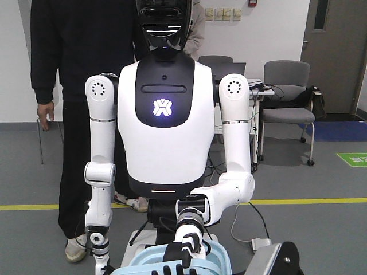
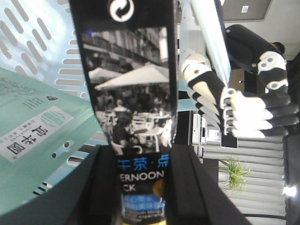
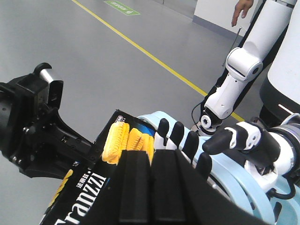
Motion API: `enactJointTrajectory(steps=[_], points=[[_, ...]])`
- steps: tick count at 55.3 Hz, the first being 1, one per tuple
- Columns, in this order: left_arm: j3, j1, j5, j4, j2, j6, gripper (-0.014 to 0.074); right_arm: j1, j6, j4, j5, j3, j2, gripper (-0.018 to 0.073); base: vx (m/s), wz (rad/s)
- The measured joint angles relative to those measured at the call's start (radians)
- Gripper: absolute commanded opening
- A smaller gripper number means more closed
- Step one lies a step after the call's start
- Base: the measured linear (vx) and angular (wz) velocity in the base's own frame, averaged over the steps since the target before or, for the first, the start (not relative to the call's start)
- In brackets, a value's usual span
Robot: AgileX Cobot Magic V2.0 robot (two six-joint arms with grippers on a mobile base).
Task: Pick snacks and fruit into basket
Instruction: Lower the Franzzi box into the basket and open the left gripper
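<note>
My left gripper (image 2: 140,154) is shut on a black snack box (image 2: 131,70), one finger on each side of its lower end. The box points toward the light-blue basket (image 2: 37,37), where a mint-green pouch (image 2: 33,122) lies against the lattice wall. In the right wrist view the same box (image 3: 89,187), printed with yellow pieces, reaches the basket's rim (image 3: 239,178). My right gripper (image 3: 151,157) hovers just above it, shut with nothing between its fingers. The basket (image 1: 172,260) is held by a humanoid robot. The fruit is out of view.
The white-and-black humanoid robot (image 1: 163,114) stands facing me, its black-fingered hand (image 3: 187,140) curled over the basket's rim. A person in black (image 1: 63,57) stands behind it. Chairs (image 1: 287,97) and a desk are at the back. My left arm's wrist (image 3: 33,122) is beside the box.
</note>
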Motion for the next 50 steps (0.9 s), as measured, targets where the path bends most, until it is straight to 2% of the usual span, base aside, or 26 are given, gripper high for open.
enactJointTrajectory(steps=[18,30,38,46,47,50], points=[[-0.082,0.0,0.011,0.01,0.001,-0.008,0.0014,0.0,0.0,0.0,0.0,0.0,0.0,-0.0008,0.0,0.0],[-0.115,0.0,0.032,0.034,0.003,-0.009,0.007,0.0,0.0,0.0,0.001,0.0,-0.001,-0.0008,0.0,0.0],[-0.125,0.0,0.035,0.06,0.009,-0.009,0.0196,0.0,0.0,0.0,0.0,0.0,-0.001,-0.0008,0.0,0.0],[-0.13,0.0,0.036,0.085,0.01,-0.008,0.0407,0.0,0.0,0.0,-0.003,0.0,-0.001,-0.0008,0.0,0.0],[-0.132,0.0,-0.011,0.21,0.01,0.021,-0.0013,0.0,0.01,0.0,-0.004,0.0,-0.001,-0.0008,0.0,0.0],[-0.132,0.0,-0.011,0.256,0.01,0.037,-0.0011,0.0,0.012,0.0,-0.004,0.0,-0.001,-0.0008,0.0,0.0]])
